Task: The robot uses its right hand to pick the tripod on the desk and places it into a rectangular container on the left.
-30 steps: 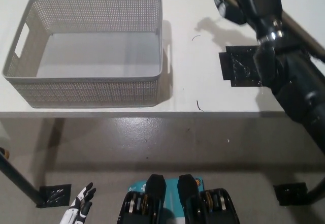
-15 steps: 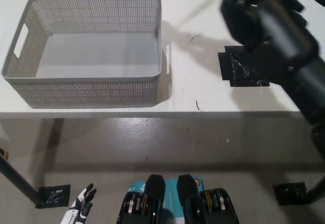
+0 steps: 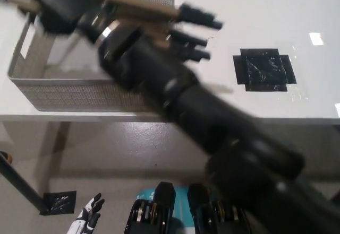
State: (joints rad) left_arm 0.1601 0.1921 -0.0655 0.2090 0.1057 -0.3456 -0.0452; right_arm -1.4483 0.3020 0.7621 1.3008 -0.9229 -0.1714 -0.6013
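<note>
At seven o'clock, lowest in the head view, the white left hand [image 3: 87,219] rests low beside the robot, fingers spread and holding nothing, over the grey floor [image 3: 122,144]. From four o'clock the black right arm sweeps diagonally up across the white table [image 3: 239,27], heavily blurred; the right hand [image 3: 133,48] appears closed around the tripod [image 3: 143,12], whose tan legs with black tips point toward two o'clock, though the blur hides the exact grasp. The tripod hangs over the grey mesh container [image 3: 64,93] at ten o'clock, not yet inside it. To finish well, I'd say the hand should slow, centre the long legs within the walls, lower close to the bottom, then let go. A black tape patch [image 3: 264,69] sits on the table at two o'clock, well apart from the container.
</note>
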